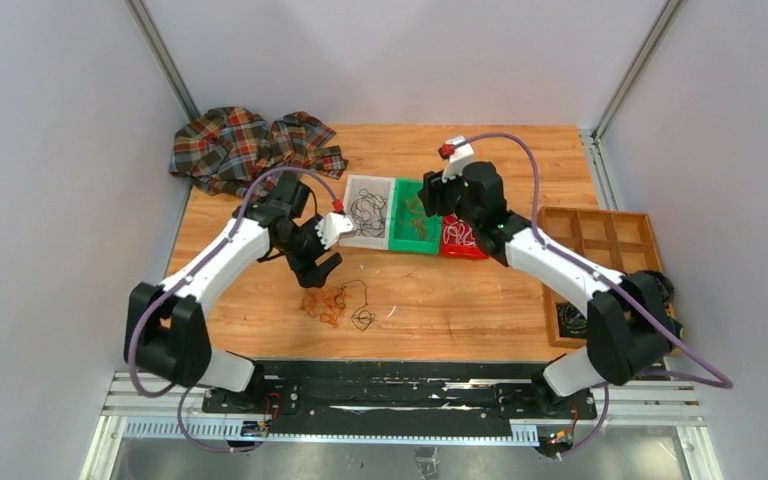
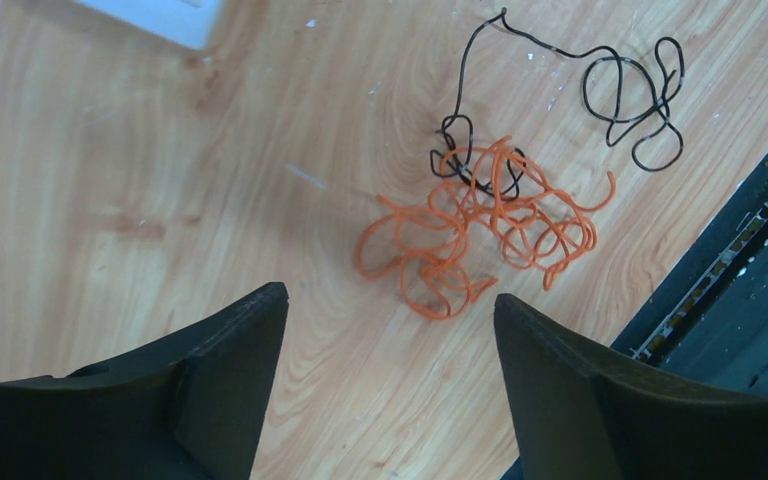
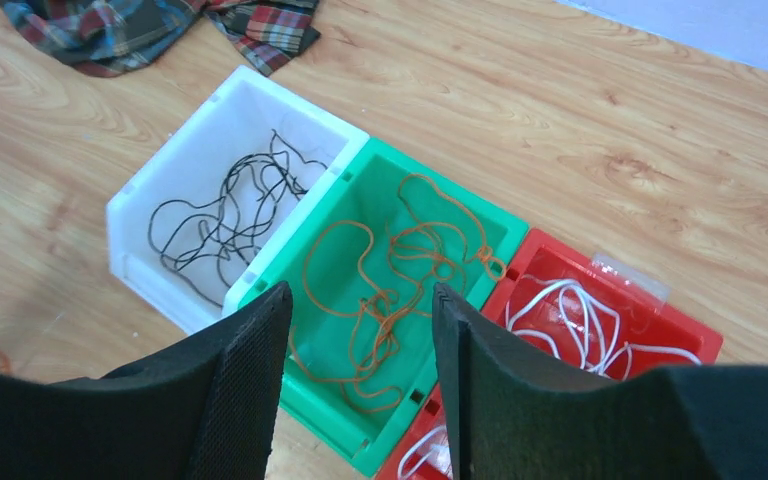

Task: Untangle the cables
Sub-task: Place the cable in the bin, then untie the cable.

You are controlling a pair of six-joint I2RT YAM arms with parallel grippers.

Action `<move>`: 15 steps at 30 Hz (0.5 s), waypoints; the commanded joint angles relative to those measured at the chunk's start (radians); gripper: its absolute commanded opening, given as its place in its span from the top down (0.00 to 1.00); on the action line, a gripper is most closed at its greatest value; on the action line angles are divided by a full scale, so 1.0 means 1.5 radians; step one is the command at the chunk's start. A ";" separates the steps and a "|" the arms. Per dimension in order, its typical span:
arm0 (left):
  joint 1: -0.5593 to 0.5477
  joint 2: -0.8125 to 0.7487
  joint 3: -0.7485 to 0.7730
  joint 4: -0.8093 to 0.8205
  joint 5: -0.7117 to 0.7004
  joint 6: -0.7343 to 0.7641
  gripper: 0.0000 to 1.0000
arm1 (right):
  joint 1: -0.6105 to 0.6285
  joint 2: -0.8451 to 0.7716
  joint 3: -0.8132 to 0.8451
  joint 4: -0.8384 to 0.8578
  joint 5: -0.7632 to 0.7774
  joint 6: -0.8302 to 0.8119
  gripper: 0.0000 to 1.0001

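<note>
A tangle of orange cable (image 2: 480,225) and thin black cable (image 2: 620,95) lies on the wooden table, also visible from above as the orange cable (image 1: 323,302) and black cable (image 1: 362,317). My left gripper (image 2: 390,310) hovers open just short of the orange loops, nothing between its fingers. My right gripper (image 3: 360,320) stands open above the green bin (image 3: 460,210), which holds orange cables (image 3: 400,270). Black cables (image 3: 220,215) lie in the white bin (image 3: 190,150), white cables (image 3: 570,320) in the red bin (image 3: 685,335).
A plaid cloth (image 1: 250,145) lies at the back left. A wooden compartment tray (image 1: 600,240) sits at the right edge, with dark coils in more than one cell (image 1: 570,320). The black rail (image 2: 740,290) runs along the table's near edge.
</note>
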 commanded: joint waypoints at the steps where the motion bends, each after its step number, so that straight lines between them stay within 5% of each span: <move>1: 0.000 0.073 0.004 0.048 0.074 0.030 0.23 | 0.022 -0.071 -0.115 0.144 -0.014 0.059 0.46; 8: -0.001 0.161 0.019 0.060 0.167 0.033 0.33 | 0.064 -0.161 -0.300 0.315 -0.030 0.114 0.59; 15: 0.000 0.192 0.021 0.038 0.211 0.067 0.51 | 0.098 -0.198 -0.360 0.343 -0.004 0.125 0.74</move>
